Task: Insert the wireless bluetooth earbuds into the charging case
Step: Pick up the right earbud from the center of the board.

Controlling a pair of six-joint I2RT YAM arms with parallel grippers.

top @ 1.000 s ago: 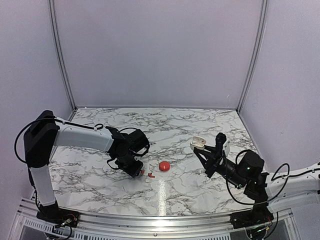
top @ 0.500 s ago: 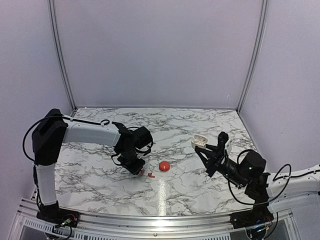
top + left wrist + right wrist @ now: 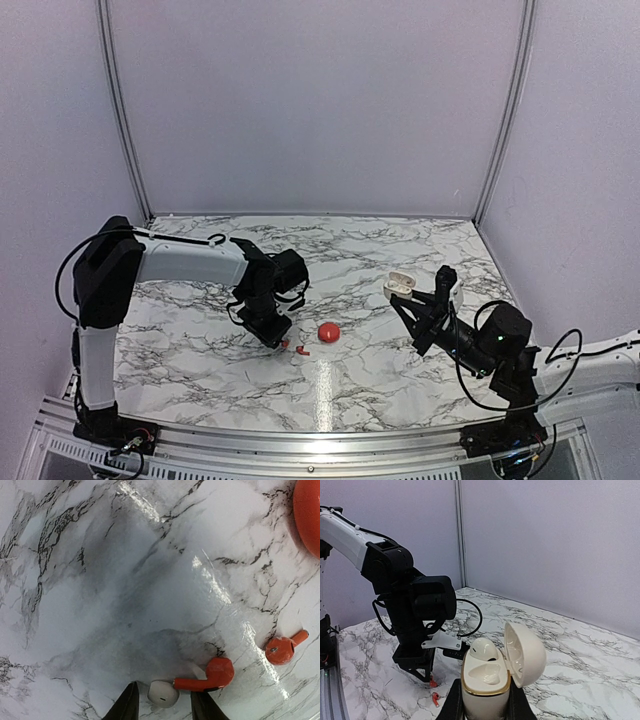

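Closest to us, the left arm has swung its elbow inward over the last second and carried the left hand [image 3: 164, 711] a little to the right, so it now stands right over the first earbud [image 3: 207, 675], low over the counter [image 3: 380, 250]. Its fingers [image 3: 129, 706] are narrowly spread on either side of that earbud's pale rounded tip, with a sliver of marble showing on each side, so nothing is pinched yet. We judge the pick is about to close.

The earbud itself has not moved: glossy red plastic with a bulbous head and a short stem, lying flat. The second earbud [image 3: 281, 649] lies just beside it on the polished, grey-veined surface, which throws bright glare. Near them sits a smooth red ball [image 3: 328, 332].

Farther off, the right hand [image 3: 485, 705] has barely shifted. It is pressed tight on the charging case [image 3: 492, 672], a cream, pebble-shaped shell held upright above the counter with its lid hinged open and two moulded hollows waiting.
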